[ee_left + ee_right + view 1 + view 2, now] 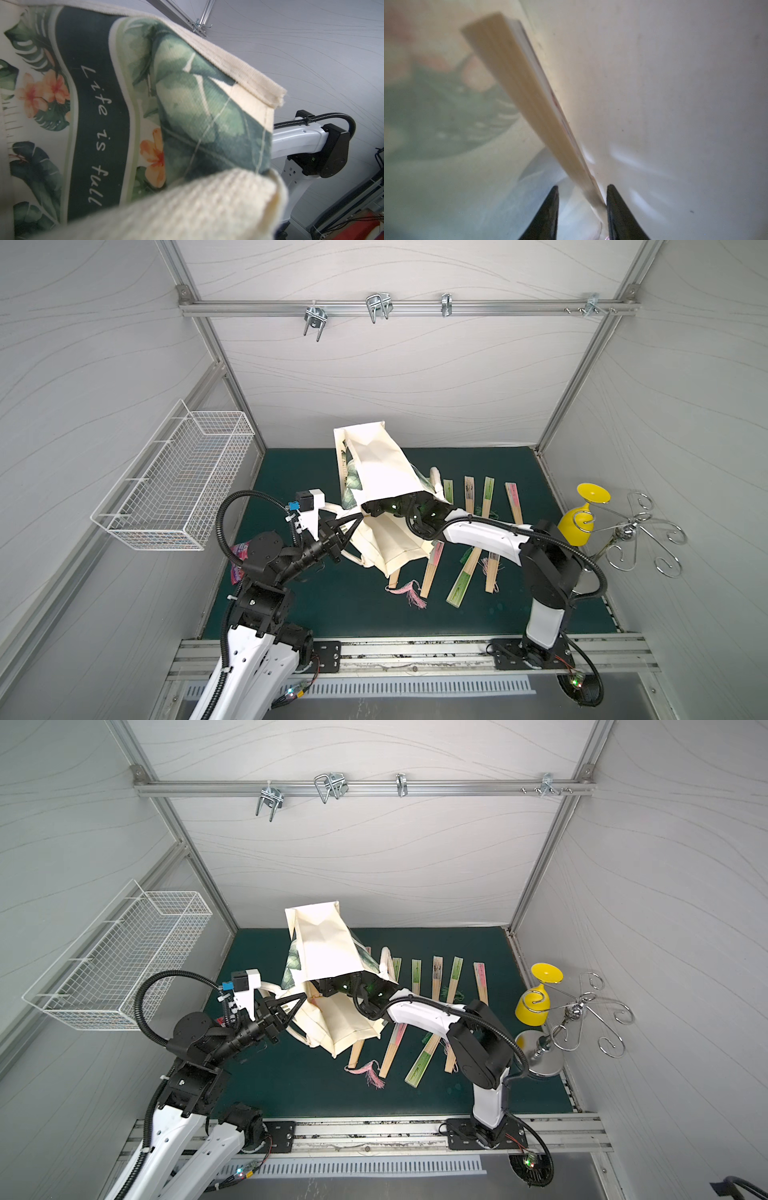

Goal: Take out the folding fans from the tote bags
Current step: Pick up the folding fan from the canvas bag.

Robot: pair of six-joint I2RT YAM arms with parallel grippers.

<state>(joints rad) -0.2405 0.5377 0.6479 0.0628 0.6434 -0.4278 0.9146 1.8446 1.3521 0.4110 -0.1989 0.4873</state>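
The cream tote bag [374, 464] [324, 940] is held up and tilted over the green mat, with its mouth facing the front. My left gripper [351, 523] is shut on the bag's rim beside a handle. In the left wrist view, cream canvas [207, 203] covers the jaws and the printed side [93, 104] fills the left and middle of the frame. My right arm reaches into the bag's mouth [399, 506]. Inside, my right gripper [582, 189] is open around a pale folding fan [529, 99], which leans on one finger. Several folding fans [488, 493] [461, 583] lie on the mat.
A white wire basket [178, 485] hangs on the left wall. A yellow cup [579, 518] and a chrome wire rack [636, 531] stand at the mat's right edge. A pink snack packet [239, 556] lies behind my left arm. Metal hooks [378, 306] hang on the back rail.
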